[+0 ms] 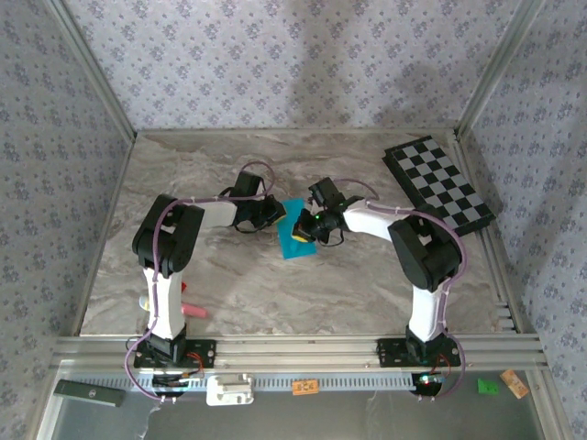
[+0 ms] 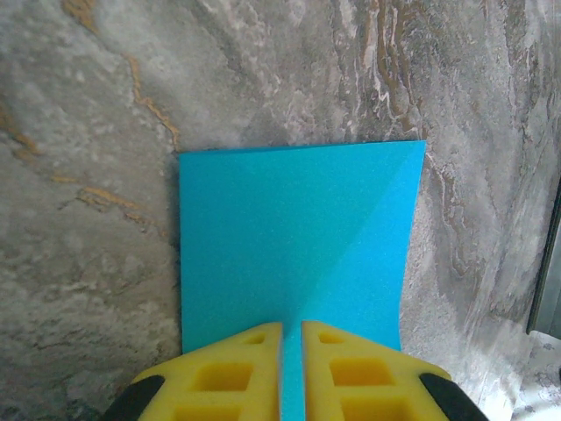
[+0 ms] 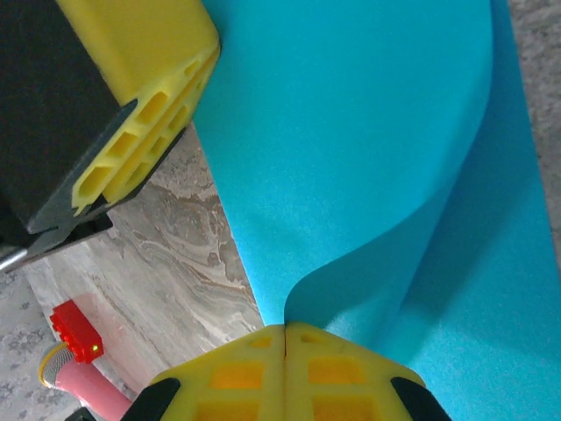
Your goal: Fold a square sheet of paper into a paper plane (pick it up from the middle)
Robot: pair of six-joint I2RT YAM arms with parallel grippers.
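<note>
Sheet of paper: lies mid-frame in the top view, on the desk between both arms. One flap curls up off the flat part, so a fold seems under way.
Right hand: fingers together, clamped on the raised flap's edge at the bottom of its wrist view, likely to carry it over.
Left hand: fingers almost together, nipping the sheet's near edge, apparently to anchor it.
Checkered board: upper right, well apart.
</note>
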